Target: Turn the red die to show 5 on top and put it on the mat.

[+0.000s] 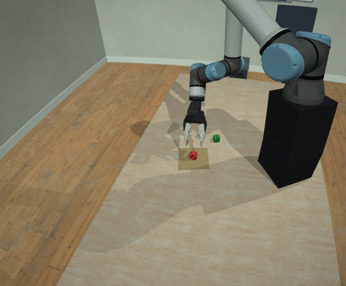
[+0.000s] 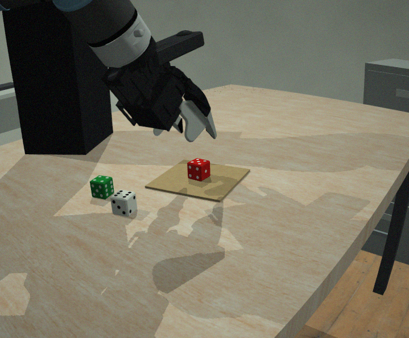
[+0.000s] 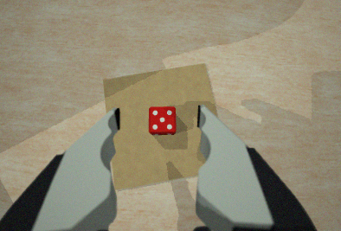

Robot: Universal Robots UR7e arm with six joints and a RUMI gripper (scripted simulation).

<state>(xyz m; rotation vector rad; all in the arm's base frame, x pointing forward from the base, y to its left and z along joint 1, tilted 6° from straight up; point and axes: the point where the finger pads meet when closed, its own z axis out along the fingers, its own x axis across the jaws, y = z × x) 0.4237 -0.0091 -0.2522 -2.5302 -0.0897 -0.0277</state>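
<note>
The tabletop (image 1: 243, 246) (image 2: 87, 276) (image 3: 130, 22) is pale wood with a light, streaky grain, crossed by broad shadows. A thin tan square mat (image 1: 200, 164) (image 2: 175, 183) (image 3: 138, 161) lies flat on it. Apart from the mat, a green die (image 1: 216, 138) (image 2: 102, 187) and a white die (image 2: 123, 203) sit flat, near each other. A black pedestal (image 1: 289, 147) (image 2: 51, 108) stands upright on the same wood, well apart from the mat.
</note>
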